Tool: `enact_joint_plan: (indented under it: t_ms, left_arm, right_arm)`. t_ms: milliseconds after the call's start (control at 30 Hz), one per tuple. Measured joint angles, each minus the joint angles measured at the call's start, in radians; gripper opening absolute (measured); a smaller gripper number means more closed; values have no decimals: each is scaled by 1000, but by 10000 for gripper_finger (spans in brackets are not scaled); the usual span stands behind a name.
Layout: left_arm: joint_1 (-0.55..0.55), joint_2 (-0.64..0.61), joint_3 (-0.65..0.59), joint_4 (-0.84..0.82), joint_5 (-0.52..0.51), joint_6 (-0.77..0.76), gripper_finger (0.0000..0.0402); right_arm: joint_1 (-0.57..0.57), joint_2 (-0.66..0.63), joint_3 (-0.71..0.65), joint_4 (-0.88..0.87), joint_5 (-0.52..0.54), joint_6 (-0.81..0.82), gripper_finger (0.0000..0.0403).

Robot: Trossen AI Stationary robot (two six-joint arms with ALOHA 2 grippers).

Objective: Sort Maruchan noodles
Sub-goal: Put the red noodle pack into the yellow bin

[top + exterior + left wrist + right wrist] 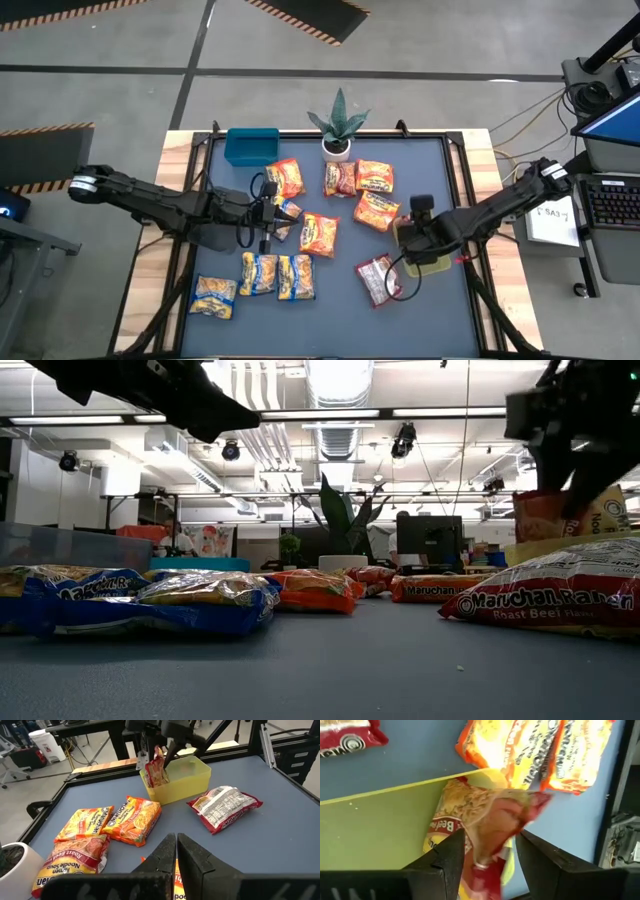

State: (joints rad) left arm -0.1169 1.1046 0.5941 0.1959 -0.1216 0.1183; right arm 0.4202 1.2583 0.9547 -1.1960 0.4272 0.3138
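Red-orange crinkly plastic, the noodle packet [485,827] stands on end in the yellow-green bin [187,777], its long axis roughly upright, leaning on the bin's wall. The right gripper [487,850] sits over it, fingers parted either side of the packet's top; whether they press it I cannot tell. Just outside the bin lies a red-and-white packet [225,806], label side down, with two orange packets [112,820] nearby. The left gripper [176,851] hangs mid-table, fingers together. A potted plant [338,128] and blue bin [251,146] stand at the far edge.
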Motion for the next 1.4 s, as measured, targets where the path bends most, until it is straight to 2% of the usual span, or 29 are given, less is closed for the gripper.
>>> enact_joint_plan:
  t_ms: [267,333,433,533,633,800,900,1000,1200,1400]
  left_arm:
    - [0,0,0,1,0,0,0]
    - [0,0,0,1,0,0,0]
    - [0,0,0,1,0,1,0]
    - [0,0,0,0,0,15,0]
    - [0,0,0,1,0,34,0]
    - [0,0,0,20,0,65,0]
    - [0,-1,0,38,0,82,0]
    - [0,-1,0,50,0,97,0]
    - [0,-1,0,58,0,109,0]
    - [0,-1,0,58,0,106,0]
  right_arm:
    - [0,0,214,-134,3,121,153]
    - [-1,0,268,-156,-52,176,151]
    - [-15,0,304,-186,-196,307,138]
    - [-18,0,282,-193,-326,415,109]
    - [0,1,234,-190,-376,473,71]
    - [-1,-1,103,-189,-362,488,15]
    - [-8,0,21,-189,-343,482,12]
    - [-8,0,-30,-179,-273,483,12]
    - [-8,0,-42,-172,-112,468,12]
    - [-8,0,-43,-151,-16,445,12]
